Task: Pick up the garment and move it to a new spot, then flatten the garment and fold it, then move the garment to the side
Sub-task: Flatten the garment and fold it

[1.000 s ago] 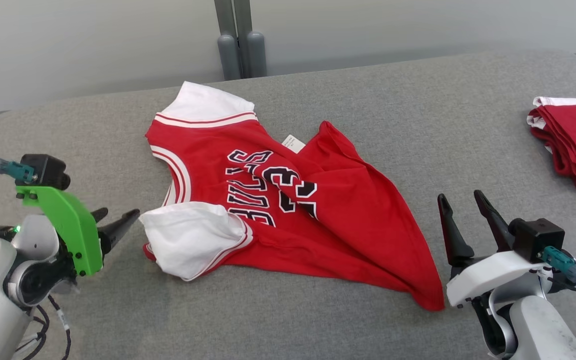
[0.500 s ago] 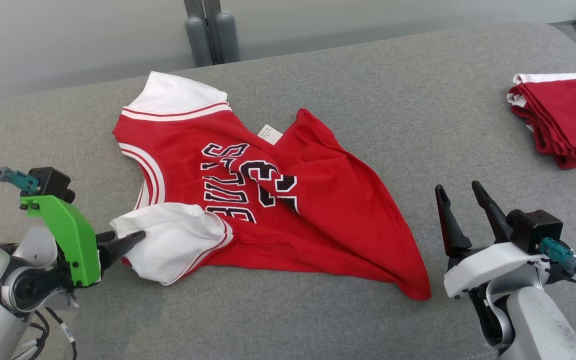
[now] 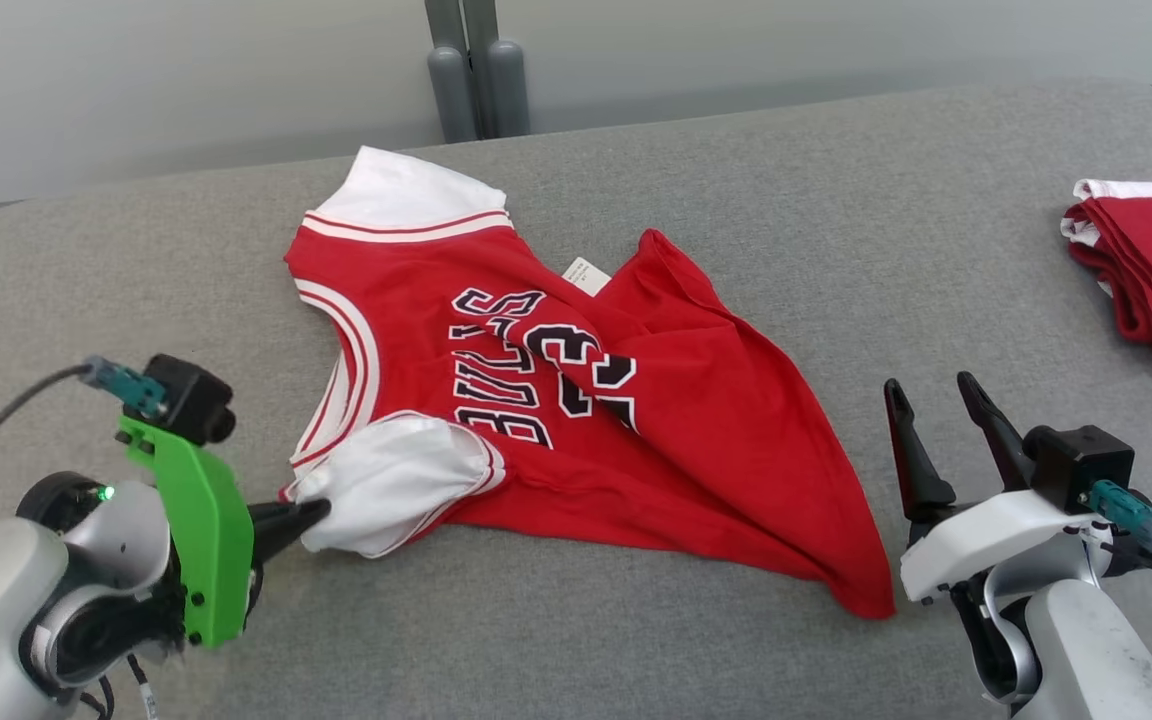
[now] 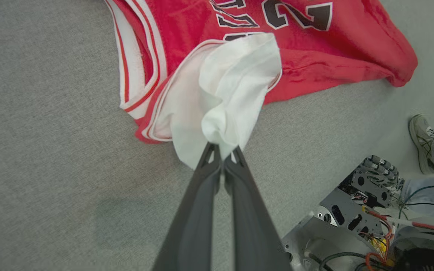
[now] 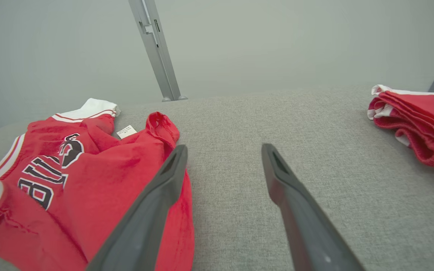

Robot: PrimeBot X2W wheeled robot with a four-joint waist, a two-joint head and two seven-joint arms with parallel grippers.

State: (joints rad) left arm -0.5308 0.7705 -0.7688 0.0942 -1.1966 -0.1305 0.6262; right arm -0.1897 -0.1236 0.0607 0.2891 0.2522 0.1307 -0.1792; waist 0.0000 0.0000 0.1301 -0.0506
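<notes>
The garment (image 3: 576, 400) is a red jersey with white sleeves and black lettering, lying crumpled on the grey padded table (image 3: 736, 200). Its near white sleeve (image 3: 396, 485) is bunched up. My left gripper (image 3: 311, 515) is shut on the edge of that sleeve; the left wrist view shows the garment (image 4: 277, 56), the sleeve (image 4: 224, 98) and the left gripper (image 4: 222, 152) pinching the white cloth. My right gripper (image 3: 926, 395) stands open just right of the garment's lower hem, holding nothing. In the right wrist view the right gripper (image 5: 224, 150) is over bare table beside the garment (image 5: 89, 180).
A stack of folded red and white garments (image 3: 1151, 290) lies at the table's far right, also the stack (image 5: 420, 124) in the right wrist view. Grey posts (image 3: 471, 70) rise behind the table. A person's shoe (image 4: 422, 141) and robot base parts (image 4: 356, 210) show beyond the table's edge.
My left gripper has gone to the white sleeve and shut on it, bunching the cloth. The head camera shifted. My right gripper has stayed open in place.
</notes>
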